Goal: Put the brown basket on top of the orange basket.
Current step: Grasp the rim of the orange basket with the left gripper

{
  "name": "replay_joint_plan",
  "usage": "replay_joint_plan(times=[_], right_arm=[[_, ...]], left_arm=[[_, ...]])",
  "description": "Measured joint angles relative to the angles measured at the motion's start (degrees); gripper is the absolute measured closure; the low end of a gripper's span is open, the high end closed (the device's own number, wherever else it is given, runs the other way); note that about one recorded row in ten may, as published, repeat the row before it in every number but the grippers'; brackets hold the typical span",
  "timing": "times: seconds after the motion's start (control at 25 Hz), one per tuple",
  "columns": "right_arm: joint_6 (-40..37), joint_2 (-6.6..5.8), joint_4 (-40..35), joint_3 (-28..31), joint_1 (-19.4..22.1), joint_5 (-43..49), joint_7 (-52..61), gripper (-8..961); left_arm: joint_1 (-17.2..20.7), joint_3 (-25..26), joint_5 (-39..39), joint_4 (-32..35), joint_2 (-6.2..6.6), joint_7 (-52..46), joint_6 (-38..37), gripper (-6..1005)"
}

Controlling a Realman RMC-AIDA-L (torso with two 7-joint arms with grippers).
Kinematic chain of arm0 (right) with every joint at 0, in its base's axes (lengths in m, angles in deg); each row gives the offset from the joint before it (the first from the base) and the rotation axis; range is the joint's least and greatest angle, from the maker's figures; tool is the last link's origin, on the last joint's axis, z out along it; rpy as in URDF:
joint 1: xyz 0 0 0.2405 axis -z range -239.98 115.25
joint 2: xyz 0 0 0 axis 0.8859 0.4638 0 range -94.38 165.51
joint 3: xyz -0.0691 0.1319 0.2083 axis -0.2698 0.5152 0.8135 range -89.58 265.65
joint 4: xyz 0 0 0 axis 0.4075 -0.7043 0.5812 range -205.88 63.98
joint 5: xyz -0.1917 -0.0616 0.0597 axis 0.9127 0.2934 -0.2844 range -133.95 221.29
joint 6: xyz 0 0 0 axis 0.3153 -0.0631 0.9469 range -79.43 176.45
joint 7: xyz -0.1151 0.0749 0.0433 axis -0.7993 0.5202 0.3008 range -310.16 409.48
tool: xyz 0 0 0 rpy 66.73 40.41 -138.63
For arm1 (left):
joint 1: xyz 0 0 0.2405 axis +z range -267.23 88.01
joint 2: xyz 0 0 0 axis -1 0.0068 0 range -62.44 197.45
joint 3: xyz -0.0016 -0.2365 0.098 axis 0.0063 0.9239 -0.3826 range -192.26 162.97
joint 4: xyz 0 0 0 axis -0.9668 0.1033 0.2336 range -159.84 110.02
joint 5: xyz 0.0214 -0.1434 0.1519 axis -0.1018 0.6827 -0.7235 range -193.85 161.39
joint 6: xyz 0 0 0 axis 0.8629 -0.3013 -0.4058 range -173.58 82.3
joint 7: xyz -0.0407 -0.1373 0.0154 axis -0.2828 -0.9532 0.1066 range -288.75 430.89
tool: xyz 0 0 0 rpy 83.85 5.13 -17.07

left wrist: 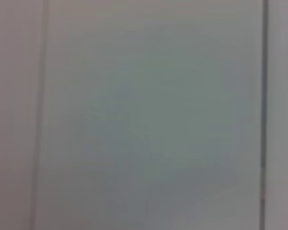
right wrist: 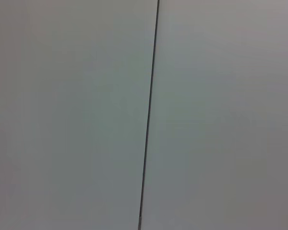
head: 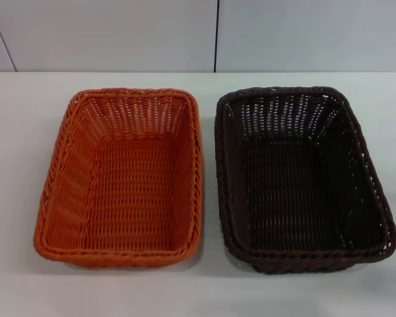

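1. Nearest the head camera is the front rim of the brown basket (head: 302, 178), which sits a touch closer than the front rim of the orange basket (head: 122, 177) next to it.
2. Both baskets sit flat on the white table (head: 26, 284), open side up, with nothing inside either one.
3. Taking the orange basket as the landmark: the brown basket is just to its right, long sides running pretty much parallel. There's a thin strip of bare table between them, so they look close but not touching.
4. So the brown one isn't stacked on the orange one, they're plain side by side.
5. The brown basket is turned slightly, so its near right corner pokes out farther to the right than its back corner does.
6. Behind the orange basket the table ends at a pale wall (head: 105, 33), and a dark vertical seam (head: 216, 36) in that wall lines up roughly with the gap between the baskets.
7. Grippers: neither one shows up anywhere. Head view has no arms in it at all.
8. Left wrist view is just a blurry pale panel (left wrist: 149, 120) with faint vertical lines near its edges.
9. Right wrist view shows a pale panel with one thin dark seam (right wrist: 149, 120) down the middle. Can't tell how wide either gripper is or whether it's got anything.
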Motion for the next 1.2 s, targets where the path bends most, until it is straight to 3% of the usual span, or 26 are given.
replay_joint_plan(times=[0.2, 0.24, 0.28, 0.32, 0.4, 0.44, 0.48, 0.52, 0.6, 0.64, 0.68, 0.72, 0.76, 0.84, 0.88, 0.92, 0.96, 1.0, 1.04, 1.08, 1.2], right_arm=[[-0.9, -0.07, -0.1, 0.0, -0.6, 0.0, 0.0, 288], [-1.4, -0.08, -0.1, 0.0, -0.7, 0.0, 0.0, 288], [-1.4, -0.08, -0.1, 0.0, -0.7, 0.0, 0.0, 288], [-1.5, -0.08, -0.1, -0.1, -0.8, 0.0, 0.0, 288], [-1.6, -0.09, -0.1, -0.1, -0.8, 0.0, 0.0, 288], [-1.6, -0.09, -0.1, -0.2, -0.8, 0.0, 0.0, 288], [-1.6, -0.09, -0.1, -0.2, -0.8, 0.0, 0.0, 288], [-1.6, -0.09, -0.1, -0.3, -0.8, 0.0, 0.0, 288], [-1.6, -0.09, 0.0, -0.5, -0.8, 0.0, 0.0, 288], [-1.6, -0.09, 0.0, -0.5, -0.8, 0.0, 0.0, 288], [-1.6, -0.09, 0.0, -0.5, -0.7, 0.0, 0.0, 287], [-1.7, -0.09, 0.0, -0.5, -0.7, 0.0, 0.0, 287], [-1.7, -0.09, 0.0, -0.5, -0.7, 0.0, 0.0, 287], [-1.7, -0.10, 0.0, -0.5, -0.8, 0.0, 0.0, 287], [-1.8, -0.13, 0.0, -0.5, -0.9, 0.0, 0.0, 287], [-2.0, -0.15, 0.0, -0.5, -1.0, 0.0, 0.0, 287], [-2.5, -0.22, 0.0, -0.5, -1.2, 0.0, 0.0, 287], [-2.9, -0.27, 0.0, -0.5, -1.4, 0.0, 0.0, 287], [-3.4, -0.29, -0.1, -0.5, -1.5, 0.0, 0.0, 287], [-3.9, -0.31, -0.1, -0.5, -1.7, 0.0, 0.0, 287], [-4.6, -0.34, 0.1, -0.5, -2.1, 0.0, 0.0, 287]], left_arm=[[0.1, -1.3, -0.4, -0.8, 0.33, 0.0, 1.0, 194], [1.4, -2.1, -5.8, -10.6, 3.02, -0.2, 11.0, 194], [1.4, -2.1, -5.8, -10.6, 3.02, -0.2, 11.0, 194], [3.6, -2.2, -10.7, -22.7, 5.46, -0.7, 25.1, 194], [3.6, -2.2, -10.7, -22.7, 5.46, -0.7, 25.1, 194], [4.6, -2.1, -12.8, -27.7, 6.09, -0.7, 30.4, 194], [7.2, -1.4, -16.3, -38.1, 6.55, -0.8, 39.8, 194], [8.7, -1.1, -17.3, -44.0, 6.75, -0.8, 45.3, 195], [8.7, -1.1, -17.3, -44.0, 6.75, -0.8, 45.3, 195], [9.9, -0.8, -17.6, -48.1, 6.91, -0.8, 49.6, 195], [11.4, 0.5, -17.8, -59.3, 7.12, -0.4, 64.4, 195], [11.4, 0.5, -17.8, -59.3, 7.12, -0.4, 64.4, 195], [11.3, 2.3, -17.8, -65.5, 6.92, 1.0, 76.7, 195], [11.3, 2.3, -17.8, -65.5, 6.92, 1.0, 76.7, 195], [8.3, 7.7, -17.6, -74.4, 4.72, 5.7, 99.6, 195], [6.0, 11.2, -17.7, -77.1, 2.54, 9.9, 109.6, 196], [6.0, 11.2, -17.7, -77.1, 2.54, 9.9, 109.6, 196], [4.2, 13.7, -17.9, -79.0, 0.88, 13.5, 116.6, 196], [4.2, 13.7, -17.9, -79.0, 0.88, 13.5, 116.6, 196], [2.1, 14.2, -18.0, -80.9, -0.03, 16.6, 124.6, 196], [0.6, 12.5, -18.0, -82.1, 0.10, 15.8, 128.9, 196]])
